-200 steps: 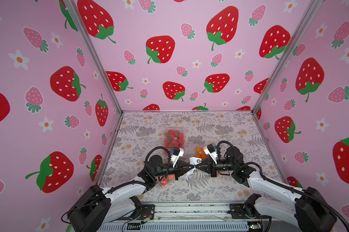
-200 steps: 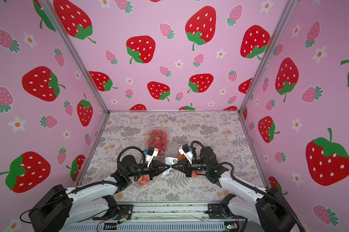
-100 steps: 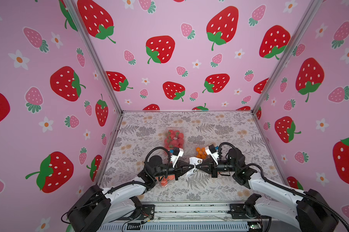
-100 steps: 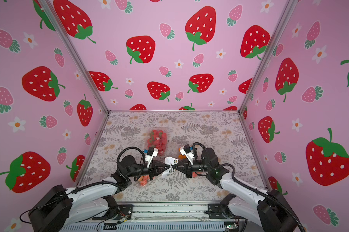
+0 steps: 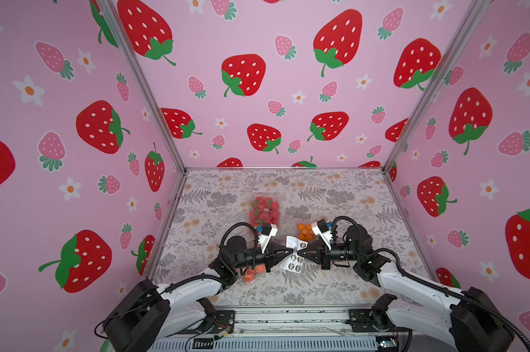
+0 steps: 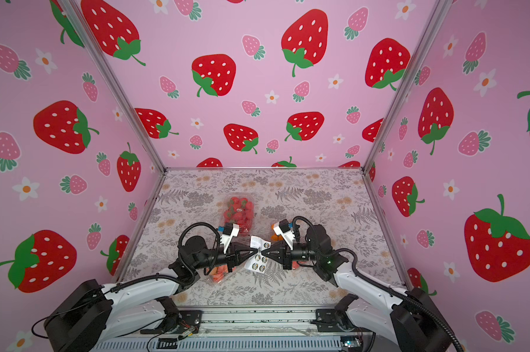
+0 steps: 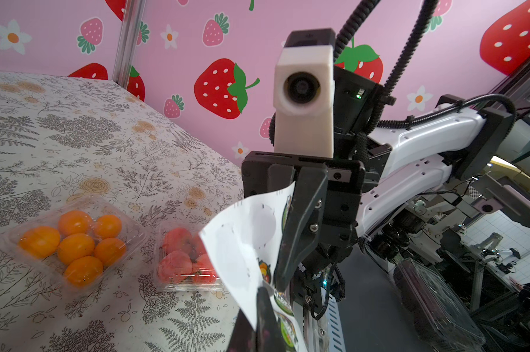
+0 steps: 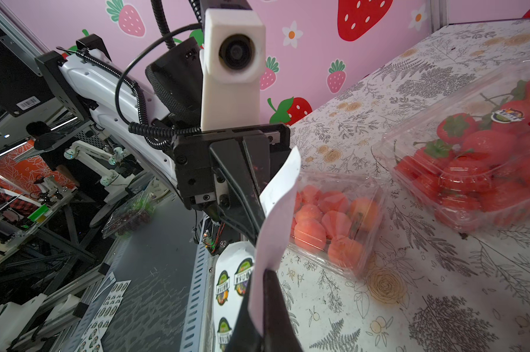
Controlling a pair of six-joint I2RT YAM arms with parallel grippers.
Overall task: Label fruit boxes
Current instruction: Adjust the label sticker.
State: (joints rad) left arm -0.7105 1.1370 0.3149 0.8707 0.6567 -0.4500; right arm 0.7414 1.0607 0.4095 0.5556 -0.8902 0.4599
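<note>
You had soft, even light from overhead. Both top views were bright, with faint shadows on the tabletop (image 5: 334,195) and walls (image 5: 257,36) stretched toward the edges. In your wrist views the sticker sheet (image 7: 242,240) blurred up close, and the strawberry punnet (image 8: 471,170) caught mild glare.

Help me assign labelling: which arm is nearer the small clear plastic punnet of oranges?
Right. Right arm hangs beside the orange punnet; left arm is across the white sticker sheet.
</note>
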